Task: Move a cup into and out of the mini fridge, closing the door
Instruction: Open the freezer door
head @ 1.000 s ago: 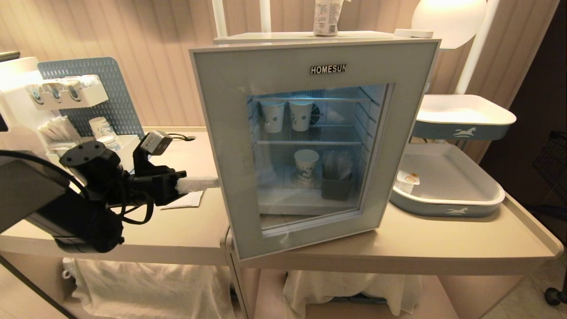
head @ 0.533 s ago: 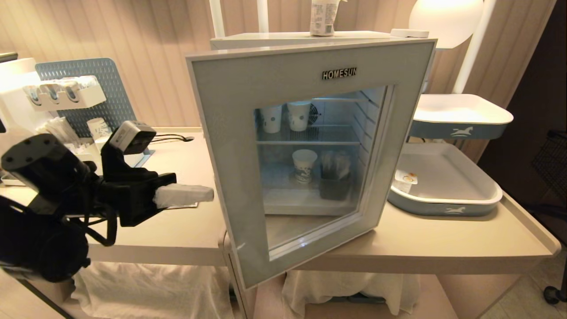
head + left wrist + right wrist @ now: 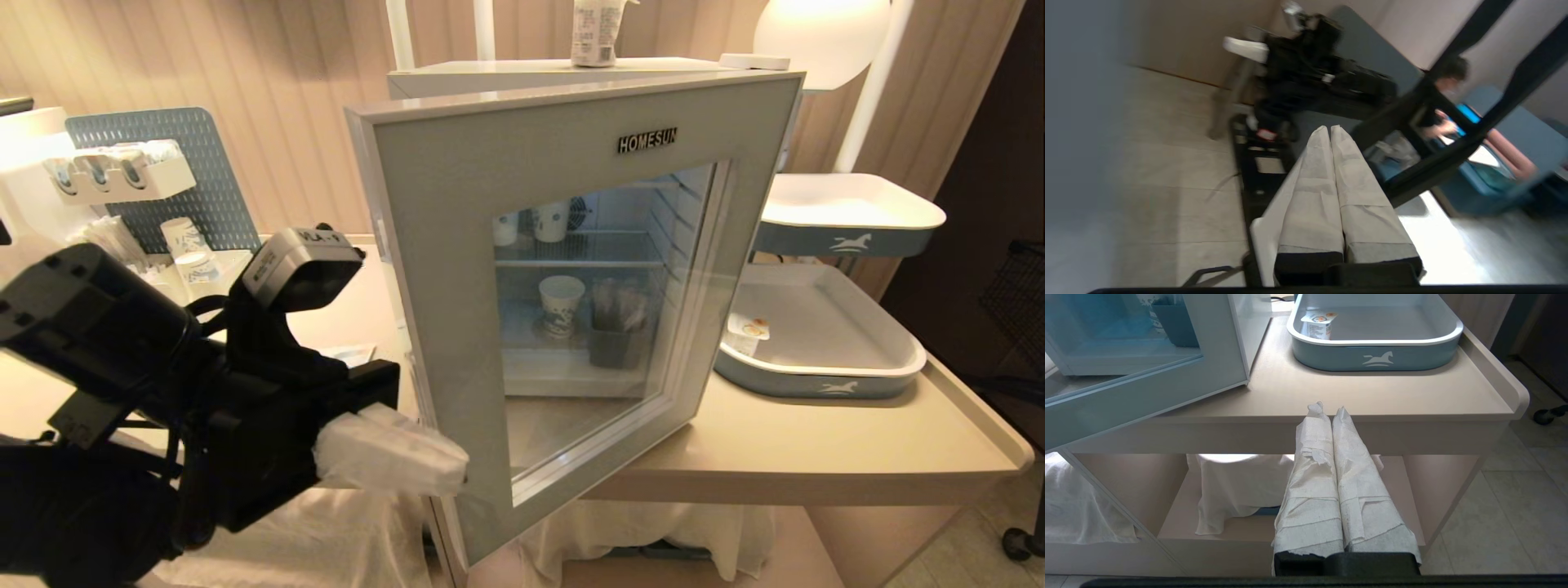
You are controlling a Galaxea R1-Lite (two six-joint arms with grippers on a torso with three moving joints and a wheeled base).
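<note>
Fridge (image 3: 522, 77) sits on the beige counter (image 3: 816, 449) with its door (image 3: 457, 245) swung partly open toward me, "HOMESUN" printed above the glass. My cup (image 3: 594, 33) stands on the fridge's top, just behind the door's upper edge; it bears small dark print that I cannot read. My left gripper (image 3: 457, 469) is at the door's free edge, low down, with its white-wrapped fingers (image 3: 384, 449) pressed together and nothing between them; whether the tips touch the door frame I cannot tell. Through the glass I see printed paper cups (image 3: 562, 298) on the wire shelves. Right of the fridge, a grey tray (image 3: 816, 376) with a white horse emblem holds a low tub with an orange-marked lid (image 3: 751, 331).

My right gripper (image 3: 1327, 410) appears only in the right wrist view, hanging below the counter's front edge, fingers together and empty. The left wrist view alone shows the room behind: pale floor, dark equipment and a seated person (image 3: 1447, 102).
</note>
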